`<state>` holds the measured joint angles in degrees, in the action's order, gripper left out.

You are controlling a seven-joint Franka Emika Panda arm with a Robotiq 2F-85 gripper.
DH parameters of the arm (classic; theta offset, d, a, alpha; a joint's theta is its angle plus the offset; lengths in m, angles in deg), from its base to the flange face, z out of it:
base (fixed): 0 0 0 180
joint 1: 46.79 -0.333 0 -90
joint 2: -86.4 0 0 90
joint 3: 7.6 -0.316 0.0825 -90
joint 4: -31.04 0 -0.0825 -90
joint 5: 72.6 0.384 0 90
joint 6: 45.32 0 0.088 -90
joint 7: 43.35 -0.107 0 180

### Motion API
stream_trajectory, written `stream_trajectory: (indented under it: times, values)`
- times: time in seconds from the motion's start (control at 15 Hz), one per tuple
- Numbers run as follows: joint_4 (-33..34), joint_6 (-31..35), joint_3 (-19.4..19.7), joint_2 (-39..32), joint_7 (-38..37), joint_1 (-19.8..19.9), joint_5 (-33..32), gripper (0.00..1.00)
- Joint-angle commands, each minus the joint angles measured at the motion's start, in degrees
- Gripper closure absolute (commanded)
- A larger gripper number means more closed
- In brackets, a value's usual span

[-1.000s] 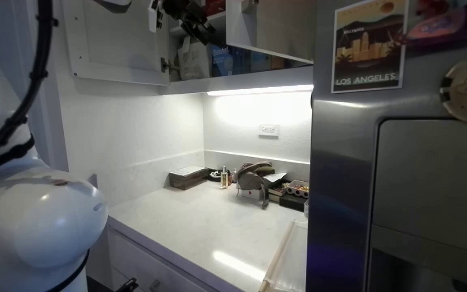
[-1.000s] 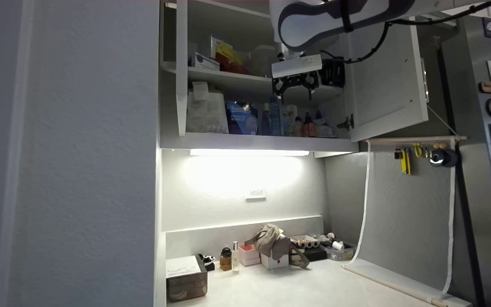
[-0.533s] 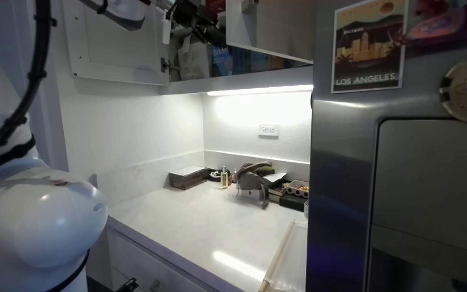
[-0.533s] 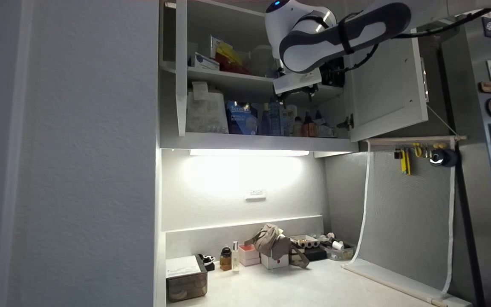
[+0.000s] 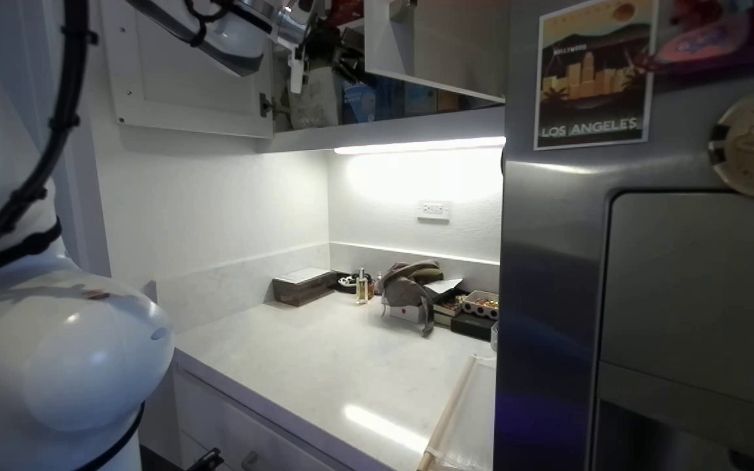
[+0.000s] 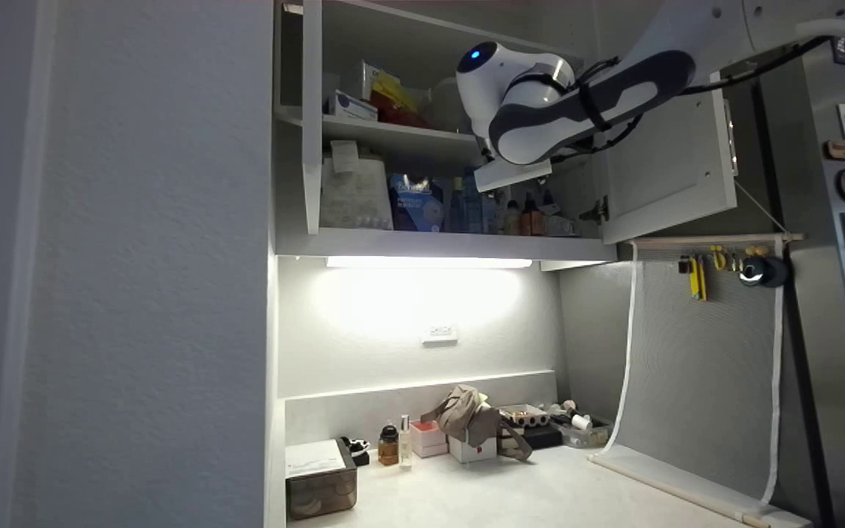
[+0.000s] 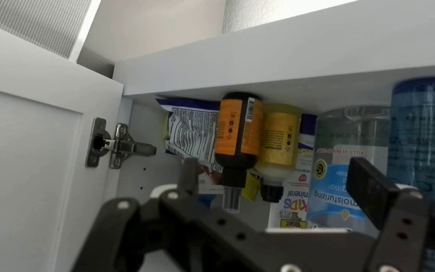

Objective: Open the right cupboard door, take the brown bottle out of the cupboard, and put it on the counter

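Brown bottle [image 7: 236, 128] shelved, claw [image 7: 278, 179] spread wide

Cupboard [image 6: 459, 243]: one, white, two levels shown; its two doors, left door [image 6: 312, 117] and right door [image 5: 446, 49], are both standing open.

Upper level: one white carton [image 6: 355, 108] and yellow-and-red packaging [image 6: 393, 94] are held; the rest is dim or covered.

Lower level: one pale package [image 6: 356, 194], one blue box [image 6: 416, 209], two blue bottles [image 6: 458, 213], one clear bottle [image 7: 330, 177], one yellow-labelled bottle [image 7: 278, 138], one crinkled packet [image 7: 191, 128], one pack marked KIDS [image 7: 295, 204].

Brown bottle: one, orange-labelled, stored upright on the lower level, just beside the yellow-labelled bottle, near the hinge [image 7: 128, 147] of the right door.

Counter [image 6: 540, 491]: one dark box [image 6: 323, 491], topped with paper, contents indistinct; one dotted tray [image 6: 529, 416] and one clear tub [image 6: 587, 438], both filled with pieces too small to name; one amber bottle [image 6: 388, 447]; one slim bottle [image 6: 405, 444]; one pink box [image 6: 428, 438]; one white box [image 6: 470, 449], over which one brown bag [image 6: 459, 418] is draped.

Claw: one, jaws well apart; in the wrist view, upside down, the brown bottle and the yellow-labelled bottle are seen beyond the gap. Whether either is touched cannot be told.

Changes: against a second ago, the arm [image 6: 584, 114] has been brought lower in both exterior views, and in an exterior view the claw, then plainly displayed, is now mostly covered by the arm and a white plate [image 6: 510, 174]. Doors, brown bottle and counter goods are left as found.
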<state>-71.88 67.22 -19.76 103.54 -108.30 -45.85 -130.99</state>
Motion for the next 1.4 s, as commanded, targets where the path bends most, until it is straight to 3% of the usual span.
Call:
stream_trajectory:
  times: [0.0,0.53,1.33]
  values:
    - [-0.44,2.00,1.44,-1.91,-5.68,-0.54,-3.84,0.00]
    - [-1.44,4.12,5.49,-4.41,-12.92,-0.13,-11.20,0.00]
    - [-1.12,5.32,7.41,-9.11,-23.79,-1.19,-20.02,0.00]
